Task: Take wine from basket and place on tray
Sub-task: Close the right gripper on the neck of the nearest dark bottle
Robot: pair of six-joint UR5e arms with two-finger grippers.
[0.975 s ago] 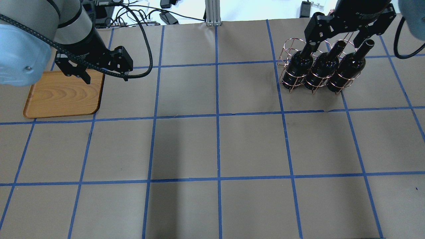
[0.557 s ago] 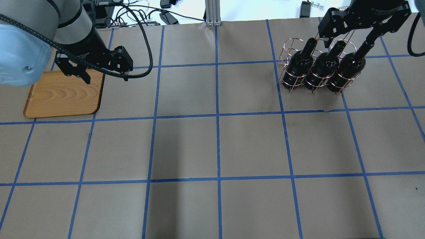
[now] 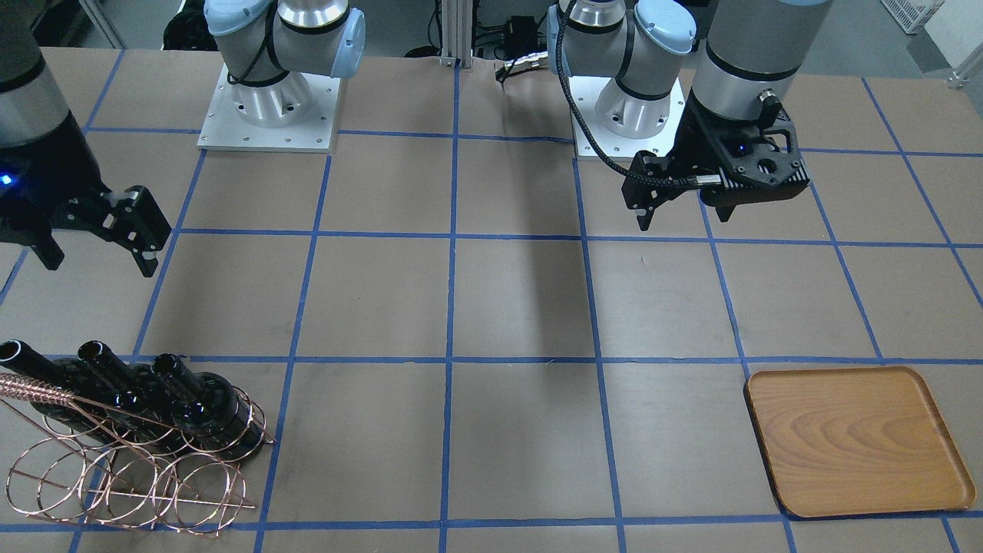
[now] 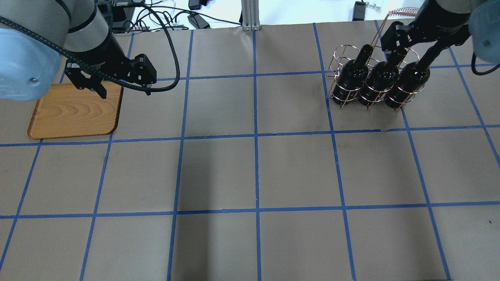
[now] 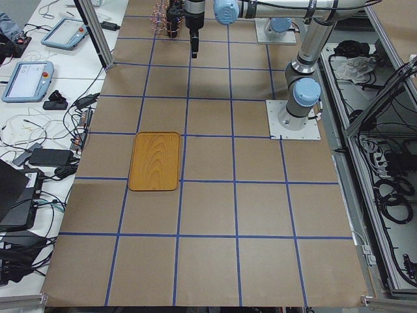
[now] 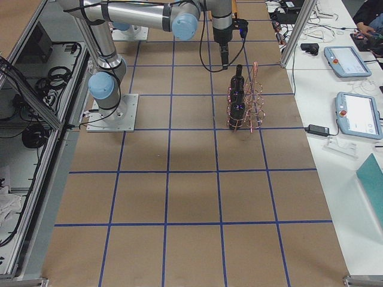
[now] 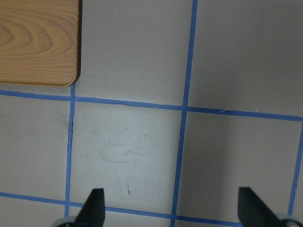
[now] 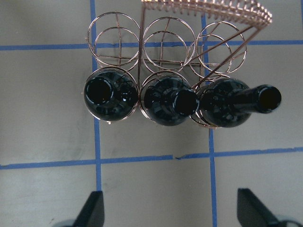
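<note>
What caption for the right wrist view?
Open right gripper looks down on three wine bottles filling one row of the copper basket; other row empty.

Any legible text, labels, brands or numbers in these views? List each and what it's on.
Nothing is legible.
Black left gripper: small white print on its housing, too blurred to read.
Three near-black glass wine bottles: no labels.
Light-brown wooden tray, copper wire basket: no markings.
Grey operator tablets: screens too small to read.

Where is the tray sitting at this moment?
In the overhead view the tray lies flat on the left side of the table, with nothing on it, just beside the open left gripper.
</note>
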